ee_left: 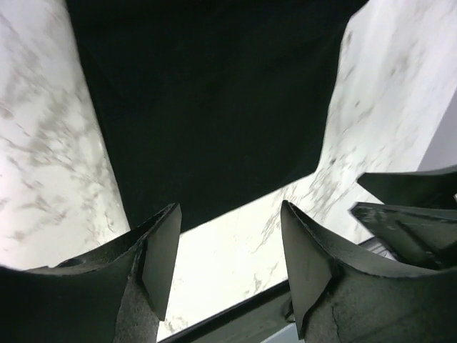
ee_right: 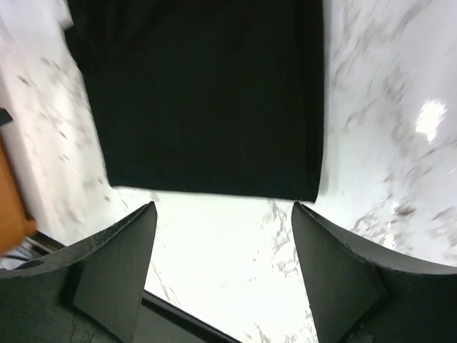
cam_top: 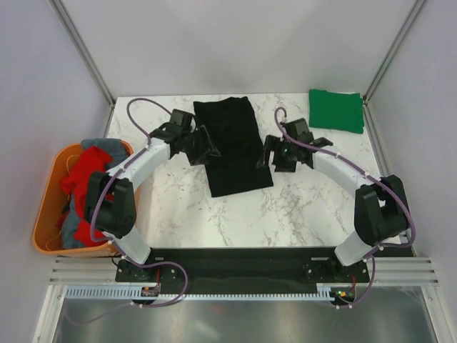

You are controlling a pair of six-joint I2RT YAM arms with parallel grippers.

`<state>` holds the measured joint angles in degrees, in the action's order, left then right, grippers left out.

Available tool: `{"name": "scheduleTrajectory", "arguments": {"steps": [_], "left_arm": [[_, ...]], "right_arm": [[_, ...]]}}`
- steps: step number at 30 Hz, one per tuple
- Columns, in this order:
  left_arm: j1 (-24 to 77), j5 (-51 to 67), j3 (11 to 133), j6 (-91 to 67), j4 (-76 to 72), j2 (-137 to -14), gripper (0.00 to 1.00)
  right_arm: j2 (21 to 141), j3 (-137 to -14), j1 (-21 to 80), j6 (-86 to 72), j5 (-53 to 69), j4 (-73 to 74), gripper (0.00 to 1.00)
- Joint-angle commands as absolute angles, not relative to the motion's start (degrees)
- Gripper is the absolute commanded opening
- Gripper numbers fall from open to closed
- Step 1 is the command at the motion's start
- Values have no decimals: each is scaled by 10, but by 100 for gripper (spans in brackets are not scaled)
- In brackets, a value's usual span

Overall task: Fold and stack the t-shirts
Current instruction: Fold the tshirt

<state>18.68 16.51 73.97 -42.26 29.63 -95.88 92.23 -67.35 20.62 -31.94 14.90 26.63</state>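
A black t-shirt (cam_top: 230, 144) lies flat as a long folded strip in the middle of the marble table; it also fills the upper part of the left wrist view (ee_left: 207, 100) and the right wrist view (ee_right: 203, 93). My left gripper (cam_top: 205, 148) hovers at its left edge, open and empty (ee_left: 228, 246). At the shirt's right edge my right gripper (cam_top: 270, 158) is open too, nothing between its fingers (ee_right: 223, 246). A folded green t-shirt (cam_top: 335, 110) rests at the far right corner. Red (cam_top: 84, 171) and grey (cam_top: 103, 145) t-shirts lie crumpled in the orange tub (cam_top: 47, 207).
The orange tub sits off the table's left edge. Grey walls and metal frame posts enclose the table (cam_top: 300, 207) on three sides. The black base rail (cam_top: 235, 261) runs along the near edge.
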Motion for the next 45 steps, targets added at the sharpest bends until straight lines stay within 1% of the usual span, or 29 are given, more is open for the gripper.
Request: {"name": "scheduleTrajectory", "arguments": {"steps": [1, 6, 8, 10, 12, 13, 18, 19, 21, 22, 25, 26, 34, 35, 37, 38, 41, 43, 44, 45], "left_arm": [[224, 147, 718, -424, 267, -975, 64], [269, 139, 767, -418, 260, -1047, 61], [273, 135, 777, -419, 259, -1063, 60], [275, 130, 787, -418, 258, -1080, 59], [276, 129, 794, -417, 257, -1092, 59], [276, 127, 796, -414, 257, -1099, 59], [276, 112, 806, -402, 258, -1121, 58], [276, 105, 808, -401, 258, -1124, 57], [276, 98, 812, -397, 258, -1132, 57], [276, 87, 814, -396, 258, -1133, 57], [274, 56, 840, -378, 277, -1149, 57], [271, 49, 866, -372, 286, -1157, 57], [235, 21, 1027, -307, 366, -1279, 58], [224, 18, 1078, -299, 378, -1294, 58], [211, 4, 1142, -279, 409, -1321, 58], [197, 2, 1214, -272, 443, -1351, 58], [167, 2, 1327, -258, 503, -1381, 58], [161, 5, 1325, -261, 507, -1356, 59], [162, 6, 1291, -262, 505, -1339, 60], [164, 9, 1266, -263, 498, -1295, 61]], "right_arm": [[904, -607, 226, -323, 131, 215, 83], [900, -571, 227, -295, 80, 207, 82], [922, -570, 227, -283, 84, 196, 78], [945, -567, 226, -278, 93, 183, 73], [957, -557, 227, -278, 98, 171, 69], [966, -553, 227, -279, 106, 157, 65], [985, -531, 233, -282, 108, 133, 54], [992, -529, 233, -281, 109, 126, 51], [999, -527, 233, -278, 112, 122, 46], [1005, -526, 232, -277, 113, 118, 42], [1011, -517, 232, -274, 121, 109, 33], [1010, -514, 232, -273, 123, 107, 31], [993, -470, 232, -282, 148, 86, 24], [992, -466, 233, -280, 148, 87, 24], [990, -461, 233, -276, 146, 89, 24], [990, -457, 233, -273, 146, 89, 24], [989, -450, 233, -273, 149, 90, 23], [987, -448, 232, -274, 149, 90, 22], [987, -448, 233, -276, 153, 90, 21], [985, -451, 233, -278, 154, 89, 21]]}}
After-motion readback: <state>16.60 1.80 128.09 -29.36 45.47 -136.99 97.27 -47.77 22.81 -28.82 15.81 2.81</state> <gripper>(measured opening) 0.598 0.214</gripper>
